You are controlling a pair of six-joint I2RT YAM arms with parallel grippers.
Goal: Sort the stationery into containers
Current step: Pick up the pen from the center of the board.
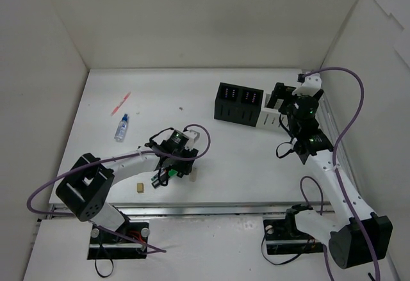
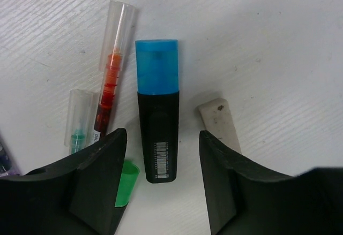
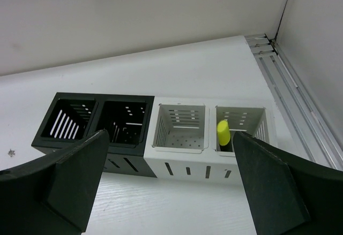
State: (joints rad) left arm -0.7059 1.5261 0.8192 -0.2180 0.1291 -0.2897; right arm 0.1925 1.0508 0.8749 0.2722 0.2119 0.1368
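Left pincer apart, fingers straddling the blue highlighter, which lies flat by the near edge of the desk; lined up to clamp its black body, no contact seen yet. Eraser close on one side and clear-capped pens on the other, so closing may nudge them. Right pincer apart and empty, over the boxes by the right edge. Yellow highlighter stands in the white box; black box looks empty

Probably a robotics lab cell. Plain white panels wall in a white table, with left arm and right arm bolted at its edge.
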